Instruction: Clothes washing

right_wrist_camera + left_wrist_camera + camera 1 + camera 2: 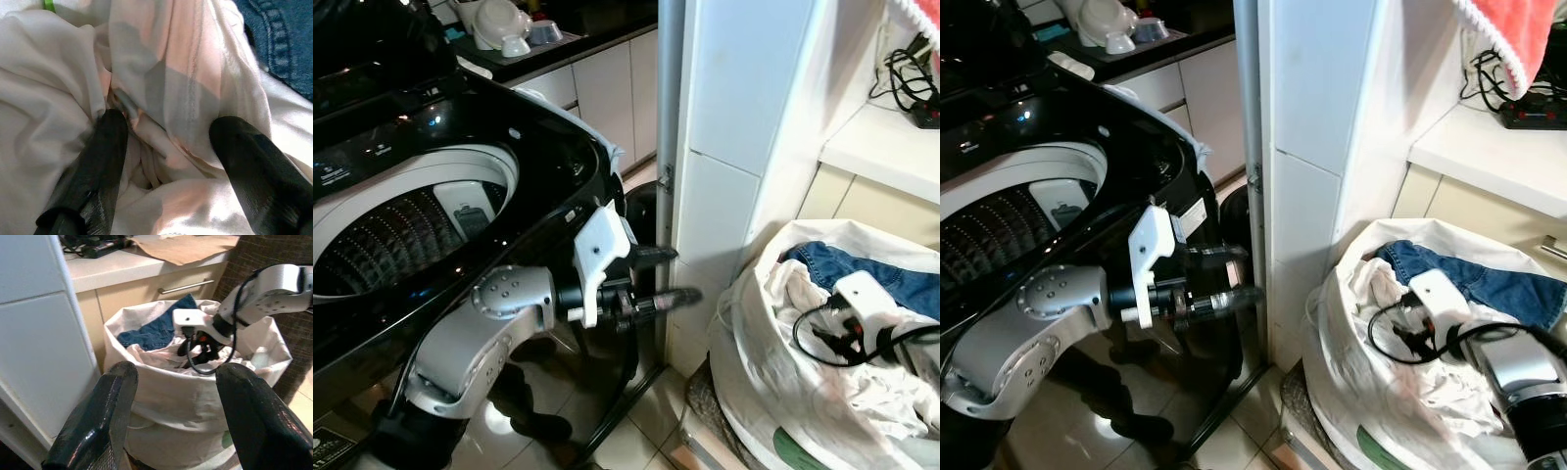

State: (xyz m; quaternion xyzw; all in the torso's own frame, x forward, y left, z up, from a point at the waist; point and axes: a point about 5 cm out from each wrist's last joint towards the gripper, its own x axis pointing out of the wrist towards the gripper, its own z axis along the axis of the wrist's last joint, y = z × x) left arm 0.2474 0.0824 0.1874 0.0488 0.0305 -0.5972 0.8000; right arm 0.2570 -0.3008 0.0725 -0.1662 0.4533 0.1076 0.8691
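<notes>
A white laundry bag stands on the floor to the right, full of clothes. Blue jeans lie at its far side, over pale white and pink garments. My right gripper is down in the bag, open, with its fingers pressed into the pale cloth on either side of a fold. The washing machine's open drum is at the left. In front of the machine my left gripper stands open with nothing in it, pointing toward the bag.
A white tiled pillar rises between the machine and the bag. A low counter with black cables sits behind the bag, and a red towel hangs above it. Dishes stand on the far kitchen counter. The floor is glossy tile.
</notes>
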